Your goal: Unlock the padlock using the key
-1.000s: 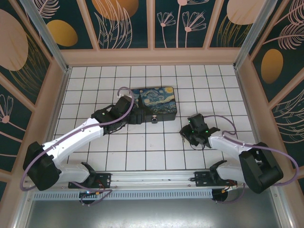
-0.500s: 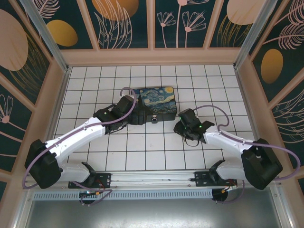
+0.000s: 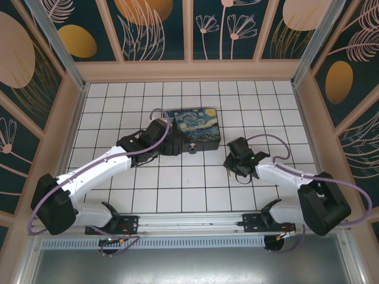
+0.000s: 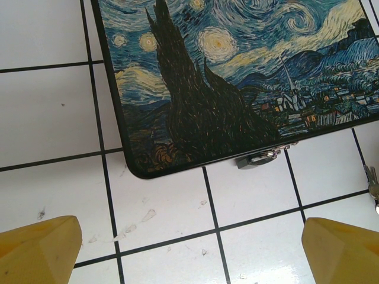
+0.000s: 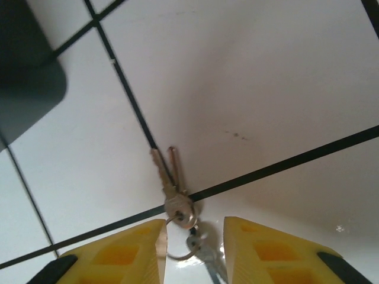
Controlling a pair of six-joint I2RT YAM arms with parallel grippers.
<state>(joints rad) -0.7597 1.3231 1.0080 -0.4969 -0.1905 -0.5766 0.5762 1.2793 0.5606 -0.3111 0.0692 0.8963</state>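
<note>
The padlock (image 4: 259,158), small and silvery-dark, hangs at the front edge of the black box with the starry-night lid (image 4: 225,77), also seen from above as the padlock (image 3: 193,148). My left gripper (image 4: 192,248) hovers open over bare tile just in front of the box's near left corner. The key (image 5: 172,171) lies on the floor on a ring with other keys, blades pointing away. My right gripper (image 5: 194,236) stands low over the ring, its yellow fingers (image 5: 130,254) a narrow gap apart on either side of the ring, not clamped.
The box (image 3: 192,126) sits mid-table; its dark corner (image 5: 23,71) shows at the upper left of the right wrist view. A second sight of the keys (image 4: 372,180) is at the right edge of the left wrist view. Wooden walls (image 3: 189,71) ring the tiled floor.
My right arm swung left toward the box, then eased back a little to the right. The left arm has stayed where it was.
</note>
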